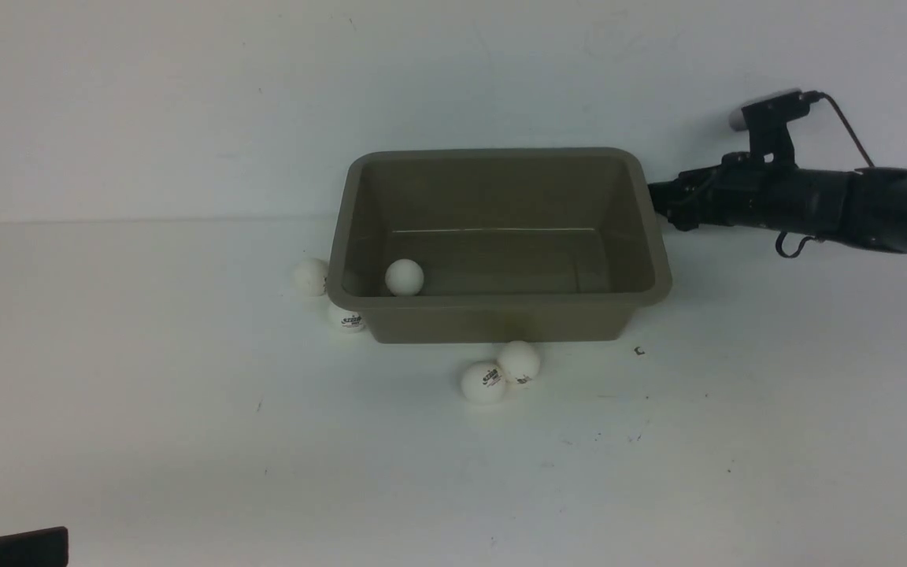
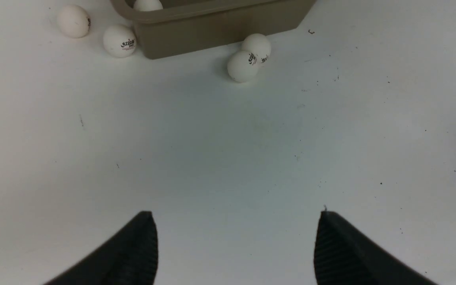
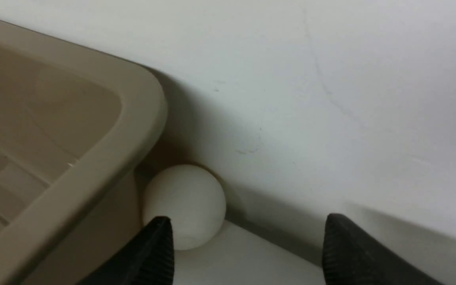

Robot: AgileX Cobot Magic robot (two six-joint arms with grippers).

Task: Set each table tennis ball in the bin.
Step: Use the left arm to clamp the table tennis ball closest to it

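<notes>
Hovering at the 2 o'clock corner of the bin (image 1: 501,319), the right gripper (image 3: 247,221) holds its jaws spread and empty beside a wedged ball (image 3: 184,202). That ball is pinned between the tub and the back wall (image 3: 331,79), so the gap probably forces a sideways approach. One ball (image 1: 405,277) already lies inside the bin at 8 o'clock. Outside, two balls (image 1: 311,276) sit at 8 o'clock and a touching pair (image 1: 483,383) at 6. The left gripper (image 2: 236,215) hangs released, well apart.
</notes>
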